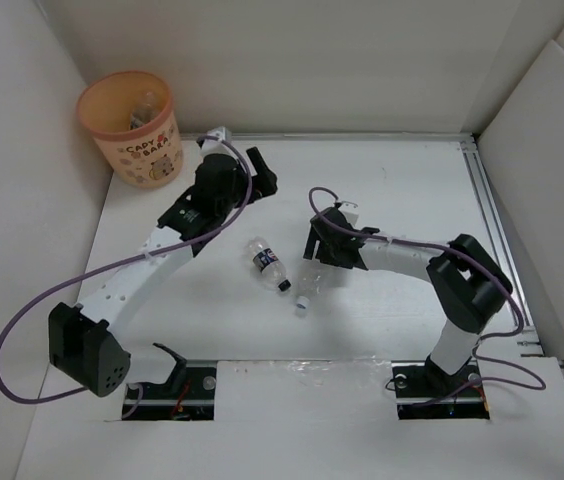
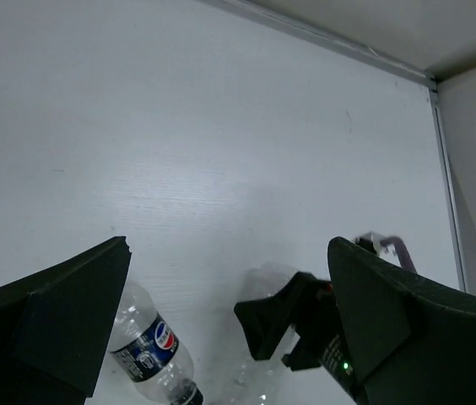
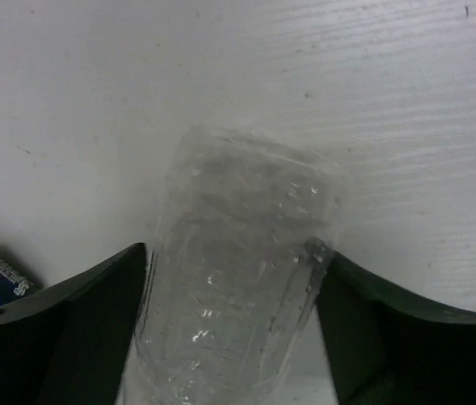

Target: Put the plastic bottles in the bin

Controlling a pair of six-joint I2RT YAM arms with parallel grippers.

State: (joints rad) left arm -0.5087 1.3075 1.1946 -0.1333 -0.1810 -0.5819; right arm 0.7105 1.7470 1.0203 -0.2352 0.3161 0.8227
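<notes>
The orange-peach bin stands at the far left corner with bottles inside it. A clear bottle with a dark blue label and black cap lies on the table centre; it also shows in the left wrist view. A clear label-less bottle with a white cap lies beside it. My right gripper is closing around this bottle's sides. My left gripper is open and empty above the table, right of the bin.
White walls enclose the table on the left, back and right. A metal rail runs along the right edge. The right gripper's black body shows in the left wrist view. Purple cables loop from both arms.
</notes>
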